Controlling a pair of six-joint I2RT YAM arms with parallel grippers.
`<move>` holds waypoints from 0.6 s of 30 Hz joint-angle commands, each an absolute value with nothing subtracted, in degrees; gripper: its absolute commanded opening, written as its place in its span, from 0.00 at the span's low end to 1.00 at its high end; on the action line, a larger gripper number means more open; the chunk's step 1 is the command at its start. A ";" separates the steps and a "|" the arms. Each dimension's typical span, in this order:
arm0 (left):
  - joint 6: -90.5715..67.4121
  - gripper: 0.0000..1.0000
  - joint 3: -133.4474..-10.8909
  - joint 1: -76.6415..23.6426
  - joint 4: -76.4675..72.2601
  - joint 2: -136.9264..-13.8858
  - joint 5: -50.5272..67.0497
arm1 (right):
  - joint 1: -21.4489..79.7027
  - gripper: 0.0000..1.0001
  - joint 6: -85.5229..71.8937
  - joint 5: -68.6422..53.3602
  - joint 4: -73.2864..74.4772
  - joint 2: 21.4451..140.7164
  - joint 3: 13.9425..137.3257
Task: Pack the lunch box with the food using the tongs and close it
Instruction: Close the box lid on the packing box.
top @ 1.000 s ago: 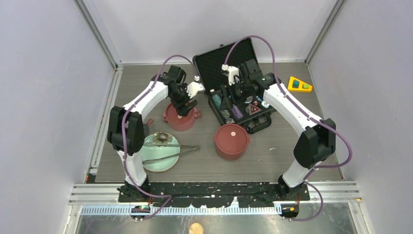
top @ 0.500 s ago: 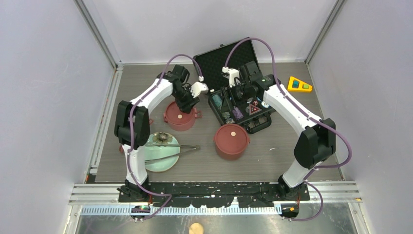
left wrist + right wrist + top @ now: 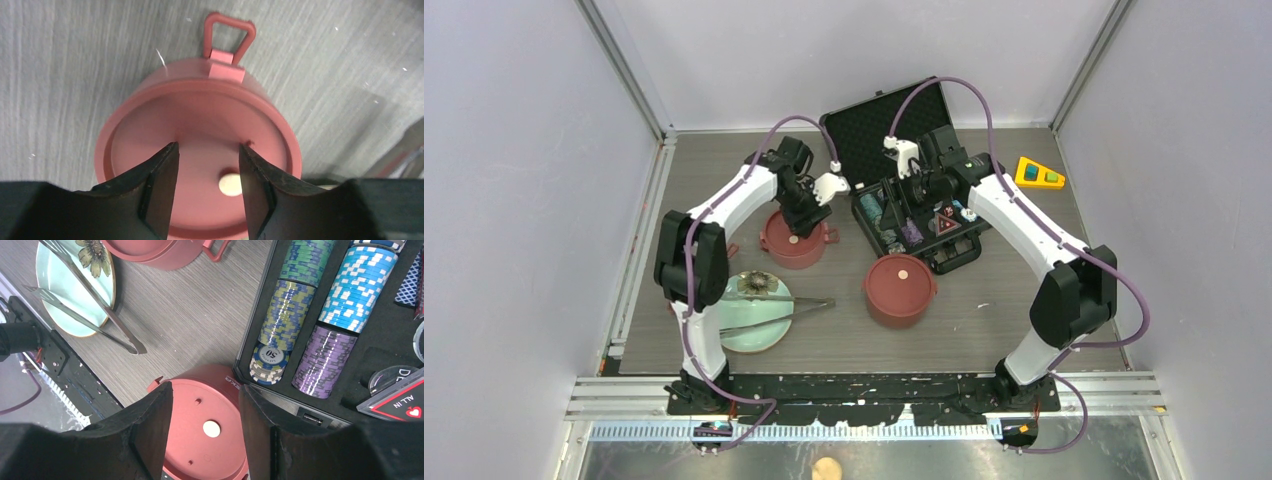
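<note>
Your left pincer (image 3: pixel 206 187) hangs right over the left red bowl (image 3: pixel 125 135) of the lunch box. Its two fingers are spread apart, and nothing is between them. I cannot tell if the tips touch the bowl. This bowl has a flat red lid (image 3: pixel 200 130) on it, with a small pale dot (image 3: pixel 230 184) near the middle. A red loop (image 3: pixel 230 30) sticks out from the bowl's side. The bowl sits on the desk (image 3: pixel 1004 300), behind the pale green plate (image 3: pixel 764 335) and to the left of the black case (image 3: pixel 884 120).

Your right pincer (image 3: pixel 205 417) is spread apart too, with nothing between its fingers. It hangs over the black case, behind the right red bowl (image 3: pixel 205 450), which also has a flat red lid with a pale dot. This bowl sits on the desk just beside the front edge of the black case. The case is open and full of chip stacks (image 3: pixel 325 360) in blue, green and purple.

The tongs (image 3: pixel 80 318) lie across the green plate, and no pincer is near them. Their two thin arms are apart over the plate. They meet at the end that sticks out past the plate's rim, onto the desk and towards the right bowl. There is a flower shape (image 3: pixel 754 283) at the back of the plate. I cannot tell if it is only a picture.

A yellow block (image 3: pixel 1037 173) with two buttons sits at the far right of the desk.
</note>
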State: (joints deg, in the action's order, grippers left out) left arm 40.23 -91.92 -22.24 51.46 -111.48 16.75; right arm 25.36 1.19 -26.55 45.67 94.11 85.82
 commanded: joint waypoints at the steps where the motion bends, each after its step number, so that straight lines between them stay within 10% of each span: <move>1: 38.81 0.51 -97.09 -21.23 59.64 -107.08 20.34 | 25.22 0.56 1.32 -27.37 45.34 90.49 85.62; 18: 39.42 0.56 -83.09 -20.92 52.74 -108.52 14.19 | 25.16 0.56 1.82 -27.34 45.51 89.85 85.39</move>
State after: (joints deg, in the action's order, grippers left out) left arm 39.05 -85.58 -21.23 56.80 -105.97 17.80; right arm 25.36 1.30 -26.94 45.93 92.66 85.25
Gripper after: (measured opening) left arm 0.565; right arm 0.562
